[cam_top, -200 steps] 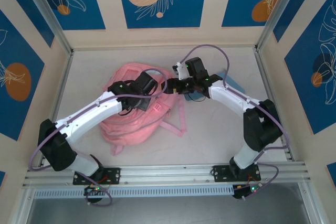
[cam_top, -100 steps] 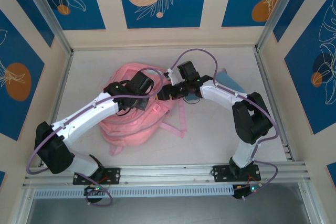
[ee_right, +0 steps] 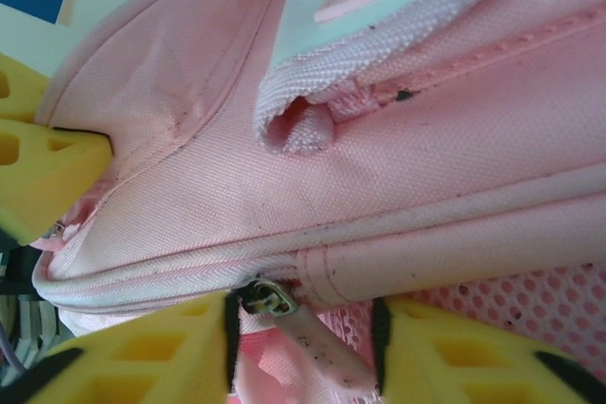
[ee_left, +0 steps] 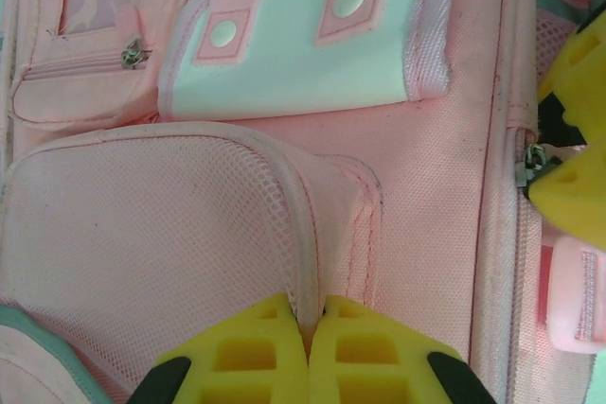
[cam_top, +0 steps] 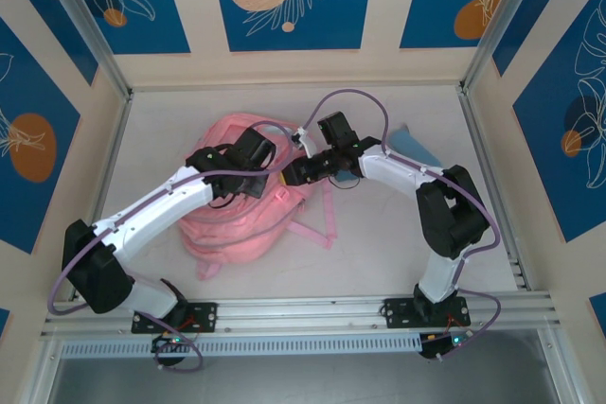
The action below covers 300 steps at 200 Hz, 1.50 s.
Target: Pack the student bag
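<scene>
The pink student bag (cam_top: 237,226) lies left of centre on the table. My left gripper (cam_top: 268,175) is shut on it, pinching the pale trimmed edge of a mesh front pocket (ee_left: 309,326). My right gripper (cam_top: 294,173) meets the bag from the right, close to the left one. Its yellow jaws (ee_right: 303,347) stand apart on either side of a pale zip pull tab (ee_right: 320,343) that hangs from a metal slider (ee_right: 268,297). A gap shows on the tab's left side. In the left wrist view the right gripper's fingers (ee_left: 576,191) sit at the zip on the bag's right side.
A light-blue pencil case (cam_top: 414,145) lies behind the right arm near the back right. The bag's pink straps (cam_top: 328,222) trail over the table toward the front. Metal frame posts (cam_top: 478,149) line the table's sides.
The right arm has swung left up to the bag, and its jaws have narrowed around the zip pull. The left gripper has kept its pinch on the pocket edge.
</scene>
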Each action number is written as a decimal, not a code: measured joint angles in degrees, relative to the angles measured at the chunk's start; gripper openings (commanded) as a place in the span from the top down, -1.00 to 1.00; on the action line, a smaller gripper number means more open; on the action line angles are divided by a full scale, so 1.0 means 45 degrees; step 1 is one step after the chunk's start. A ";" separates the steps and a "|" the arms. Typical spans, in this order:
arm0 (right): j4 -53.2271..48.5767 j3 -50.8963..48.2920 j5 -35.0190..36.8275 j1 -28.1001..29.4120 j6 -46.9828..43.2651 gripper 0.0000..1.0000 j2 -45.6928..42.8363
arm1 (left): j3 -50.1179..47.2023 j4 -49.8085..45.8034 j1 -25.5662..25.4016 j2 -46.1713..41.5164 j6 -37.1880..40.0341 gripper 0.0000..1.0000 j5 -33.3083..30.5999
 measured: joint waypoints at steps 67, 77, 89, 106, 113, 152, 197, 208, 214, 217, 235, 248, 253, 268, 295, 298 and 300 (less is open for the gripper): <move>-0.0423 0.0000 0.0486 0.0136 -0.0359 0.75 -0.0034 | -0.0010 0.0160 0.0083 0.0000 -0.0039 1.00 0.0146; -0.0476 0.0000 0.0578 0.0151 -0.0384 0.80 -0.0068 | -0.0024 0.0204 0.0083 0.0000 -0.0039 1.00 0.0185; -0.0525 0.0000 0.0763 0.0170 -0.0413 0.83 -0.0155 | -0.0024 0.0248 0.0087 0.0005 -0.0039 1.00 0.0189; -0.0559 0.0000 0.1035 0.0180 -0.0427 0.87 -0.0379 | -0.0024 0.0306 0.0097 0.0005 -0.0039 1.00 0.0189; -0.0568 0.0000 0.1166 0.0180 -0.0423 0.88 -0.0476 | -0.0024 0.0345 0.0112 0.0005 -0.0044 1.00 0.0194; -0.0850 0.0000 0.2093 0.0228 -0.0510 0.98 -0.0884 | -0.0078 0.0665 0.0146 0.0005 0.0223 1.00 0.0432; -0.1355 0.0024 0.3619 0.0578 -0.1151 1.00 -0.1209 | -0.0840 0.1627 0.0146 -0.0189 0.1307 1.00 0.0656; -0.1530 0.0063 0.3653 0.0651 -0.1268 1.00 -0.1209 | -0.0952 0.1763 0.0146 -0.0243 0.1409 1.00 0.0743; -0.1603 0.0083 0.3687 0.0733 -0.1341 1.00 -0.1209 | -0.1001 0.1802 0.0151 -0.0253 0.1472 1.00 0.0767; -0.1632 0.0097 0.3706 0.0777 -0.1355 1.00 -0.1209 | -0.1030 0.1841 0.0155 -0.0257 0.1506 1.00 0.0782; -0.1880 0.0180 0.3895 0.0971 -0.1491 1.00 -0.1209 | -0.1122 0.1962 0.0165 -0.0257 0.1690 1.00 0.0850; -0.2103 0.0257 0.4080 0.1098 -0.1569 1.00 -0.1209 | -0.1151 0.1972 0.0170 -0.0257 0.1851 1.00 0.0879; -0.2200 0.0282 0.4143 0.1127 -0.1574 1.00 -0.1209 | -0.1171 0.2001 0.0170 -0.0257 0.1923 1.00 0.0908; -0.2463 0.0364 0.4439 0.1195 -0.1579 1.00 -0.1209 | -0.1243 0.2152 0.0194 -0.0257 0.2152 1.00 0.1039; -0.2992 0.0607 0.5459 0.1268 -0.1719 1.00 -0.1205 | -0.1598 0.2701 0.0199 -0.0418 0.2686 1.00 0.1180; -0.3060 0.0651 0.5518 0.1277 -0.1729 1.00 -0.1205 | -0.1651 0.2754 0.0199 -0.0447 0.2715 1.00 0.1185; -0.3104 0.0685 0.5532 0.1287 -0.1749 1.00 -0.1205 | -0.1685 0.2788 0.0199 -0.0476 0.2759 1.00 0.1200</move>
